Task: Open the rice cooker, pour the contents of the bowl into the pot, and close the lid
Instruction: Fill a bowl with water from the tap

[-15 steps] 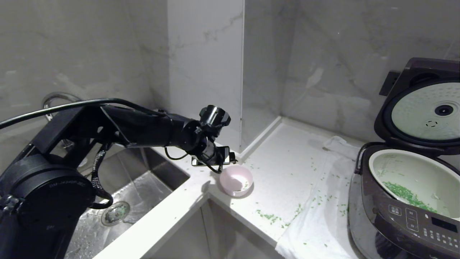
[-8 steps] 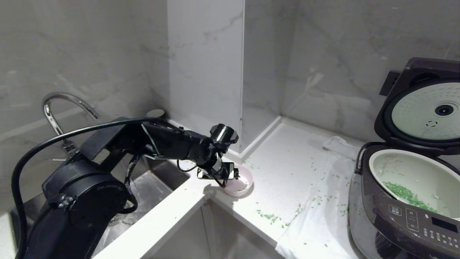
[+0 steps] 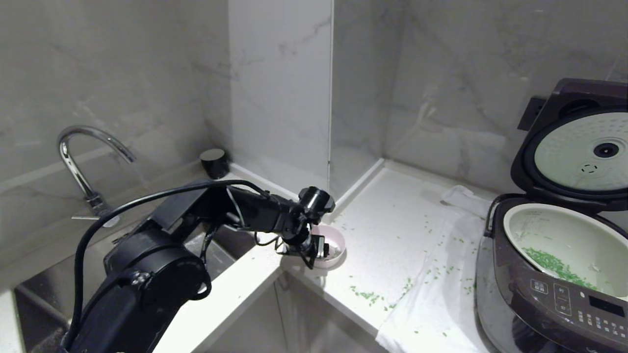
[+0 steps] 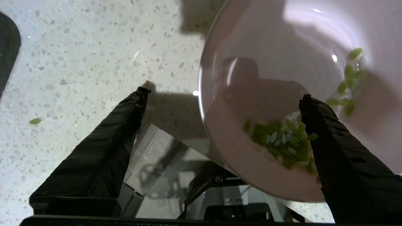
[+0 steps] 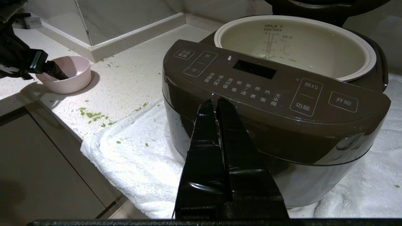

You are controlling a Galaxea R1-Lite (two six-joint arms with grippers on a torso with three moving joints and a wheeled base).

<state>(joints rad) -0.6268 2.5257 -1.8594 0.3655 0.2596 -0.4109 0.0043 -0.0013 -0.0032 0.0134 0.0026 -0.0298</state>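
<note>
Head view, left gripper (image 3: pixel 316 249) spread wide astride the near rim of small pale pink bowl (image 3: pixel 334 245), green chopped bits (image 4: pixel 284 144) inside, dark brown-grey rice cooker (image 3: pixel 549 289) well right of bowl, lid (image 3: pixel 579 142) up, right gripper (image 5: pixel 216 105) closed.

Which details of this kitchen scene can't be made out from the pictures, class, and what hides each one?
- Head view: the rice cooker is cut off by the right edge.
- Head view: the sink is mostly hidden behind the left arm.
- Left wrist view: part of the bowl is hidden by a finger of the left claw.
</note>
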